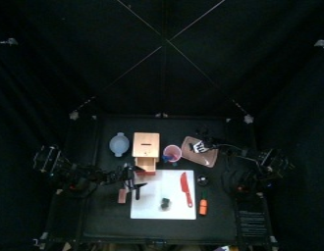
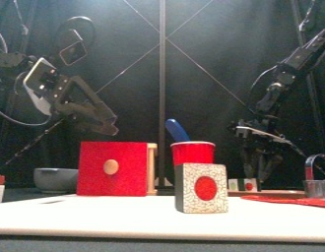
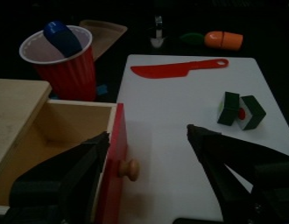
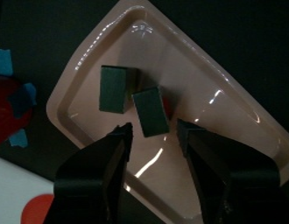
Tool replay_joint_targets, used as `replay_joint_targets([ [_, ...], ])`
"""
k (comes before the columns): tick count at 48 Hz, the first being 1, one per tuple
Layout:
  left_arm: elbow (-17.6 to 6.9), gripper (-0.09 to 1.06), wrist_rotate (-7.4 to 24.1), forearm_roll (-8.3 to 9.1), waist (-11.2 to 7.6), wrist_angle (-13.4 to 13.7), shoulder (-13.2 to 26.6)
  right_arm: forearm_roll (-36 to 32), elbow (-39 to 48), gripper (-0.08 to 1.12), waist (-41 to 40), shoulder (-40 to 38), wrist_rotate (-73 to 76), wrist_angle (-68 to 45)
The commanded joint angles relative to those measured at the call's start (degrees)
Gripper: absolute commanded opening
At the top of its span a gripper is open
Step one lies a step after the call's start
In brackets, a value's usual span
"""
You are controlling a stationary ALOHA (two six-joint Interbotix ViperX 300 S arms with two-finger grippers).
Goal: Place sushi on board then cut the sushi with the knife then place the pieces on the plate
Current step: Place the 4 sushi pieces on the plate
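Since a dark green toy sushi piece [image 1: 165, 204] lies near on the white cutting board [image 1: 149, 208], just left of the red toy knife [image 1: 188, 188], it likely needs a square, gentle pinch. The left gripper [image 3: 144, 138] hangs spread over the board. Farther right, the right gripper [image 4: 153, 128] hangs spread and empty above two pieces [image 4: 117, 87] on the flat pink tray [image 4: 223, 105].

Wooden box [image 1: 146, 145]: pale, its red drawer front faced forward.
Bowl [image 1: 119, 144]: blue-grey, stood just left of the box.
Red cup [image 1: 173, 153]: stood right of the box and held a blue knife [image 3: 59, 37].
Orange toy [image 1: 203, 205]: lay alone on the bench [image 1: 106, 211], front right.
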Motion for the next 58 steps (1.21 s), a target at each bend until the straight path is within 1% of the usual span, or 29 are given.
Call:
replay_joint_targets([
  [1, -0.79, 1.02, -0.09, 0.09, -0.09, -0.35, -0.18, 0.09, 0.18, 0.81, 6.06, -6.77, -0.09, 1.58],
  [6, -1.32, 1.02, -0.09, 0.09, -0.09, -0.26, -0.18, -0.62, 0.62, 0.81, 17.75, -10.9, -1.05, 1.58],
  [9, -1.58, 1.02, -0.09, 0.09, -0.09, -0.26, -0.18, -1.67, -0.09, 0.81, 27.51, -10.99, -0.18, 1.32],
  [10, -1.58, 1.02, -0.09, 0.09, -0.09, -0.26, -0.09, -1.76, -0.26, 0.81, 29.44, -10.63, 0.0, 1.05],
  [11, -1.58, 1.02, -0.09, 0.09, -0.09, -0.26, -0.18, -1.41, -0.88, 0.81, 33.05, -9.58, 0.26, 0.26],
  [15, -1.58, 1.02, -0.09, 0.09, -0.09, -0.26, -0.18, 2.02, -4.22, 0.81, 40.87, -4.57, 0.18, -2.02],
  [20, -1.85, 1.02, -0.09, 0.09, -0.09, -0.26, -0.18, 4.57, -10.28, 0.81, 45.53, 2.99, -0.26, -2.99],
  [27, -2.29, 1.02, -0.09, 0.09, -0.09, -0.26, -0.18, 3.69, -18.98, 0.81, 47.46, 12.83, -0.53, -1.93],
  [34, -2.11, 1.02, -0.09, 0.09, 0.0, -0.26, -0.09, 2.2, -25.93, 0.81, 47.72, 19.51, -0.88, -1.58],
  [44, -1.32, 1.02, -0.09, 0.09, 0.0, -0.26, 0.0, 1.85, -29.09, 0.81, 47.99, 23.38, -1.05, -1.49],
  [54, -1.14, 1.02, 0.0, -1.05, 0.0, -0.26, 0.0, 3.16, -29.36, 0.81, 49.13, 24.43, -0.88, -1.49],
  [58, -0.88, 1.02, -0.09, -1.05, 0.0, -0.26, 0.0, 3.78, -29.44, 0.81, 49.66, 24.7, -0.88, -1.49],
])
